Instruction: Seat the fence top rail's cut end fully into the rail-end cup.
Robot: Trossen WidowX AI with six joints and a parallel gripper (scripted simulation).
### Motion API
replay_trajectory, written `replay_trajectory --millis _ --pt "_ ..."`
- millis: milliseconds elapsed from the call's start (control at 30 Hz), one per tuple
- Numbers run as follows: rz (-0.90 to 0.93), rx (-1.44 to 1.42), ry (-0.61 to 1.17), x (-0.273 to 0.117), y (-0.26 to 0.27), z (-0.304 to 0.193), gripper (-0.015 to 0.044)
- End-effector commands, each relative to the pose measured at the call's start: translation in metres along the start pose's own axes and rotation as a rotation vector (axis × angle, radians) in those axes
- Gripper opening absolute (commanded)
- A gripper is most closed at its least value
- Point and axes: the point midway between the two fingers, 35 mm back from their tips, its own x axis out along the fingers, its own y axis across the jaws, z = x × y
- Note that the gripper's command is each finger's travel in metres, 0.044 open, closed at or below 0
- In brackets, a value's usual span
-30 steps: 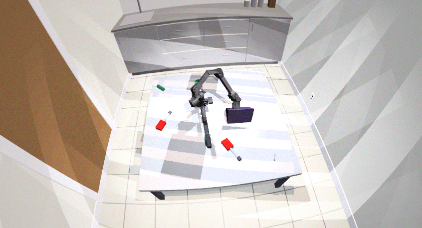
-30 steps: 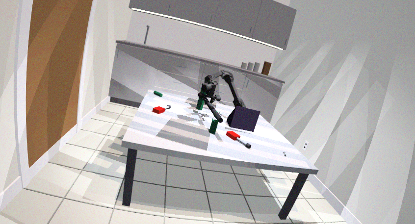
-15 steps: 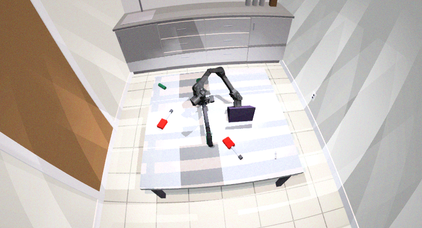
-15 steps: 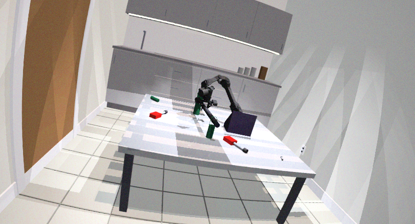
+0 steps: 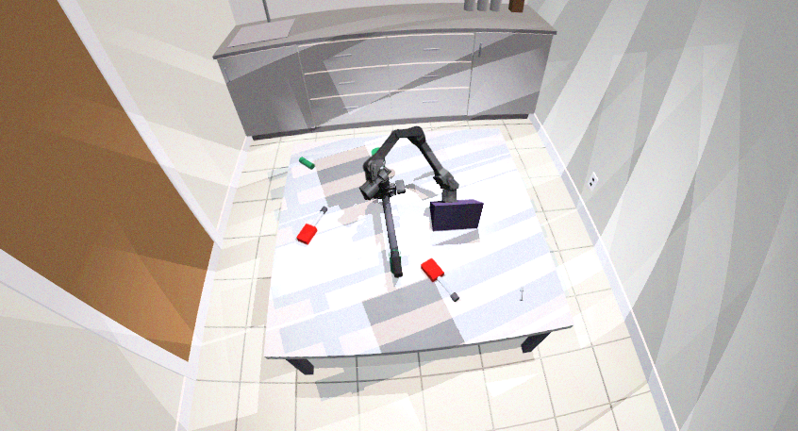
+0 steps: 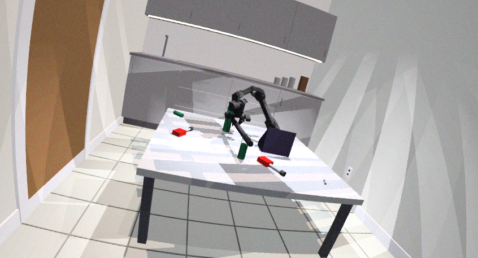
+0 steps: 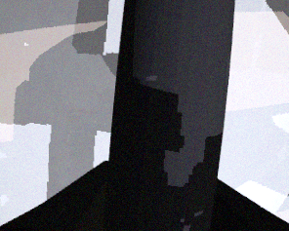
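One dark rail [image 5: 390, 227] lies along the middle of the desk [image 5: 334, 339], running from near the far edge toward the near edge. Two green posts stand under it: the far post [image 6: 226, 123] beside the wrist, and the near post [image 6: 242, 150] about mid-desk, where the rail's near end sits over the post's top. In the exterior view the rail slopes down from the far post toward the near one. A third green piece, a short cylinder [image 5: 306, 162], lies by itself near the far left corner. There are two red-handled tools, one [image 5: 307, 232] toward the left edge and one [image 5: 433, 269] right of the near post, each with a thin shaft ending in a dark tip. One dark purple box [image 5: 456, 214] sits right of the rail, at the foot of the arm. One small pale item [image 5: 521, 294] lies near the right edge, too small to identify. The single gripper [image 5: 385, 190] is at the rail's far end, closed partway around the rail and gripping it; in the wrist view the rail [image 7: 175, 91] fills the centre, running straight ahead between the two dark fingers at the bottom corners. The cup and band on the far post are hidden behind the wrist, so whether the rail's end is seated cannot be told.
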Motion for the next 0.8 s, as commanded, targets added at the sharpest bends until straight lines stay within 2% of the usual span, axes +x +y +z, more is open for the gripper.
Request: replay_trajectory --millis 0,767 --pt "0.012 -0.002 -0.012 -0.0036 0.002 0.0043 0.0" --pt "0.013 -0.003 -0.017 -0.0054 0.0027 0.007 0.0"
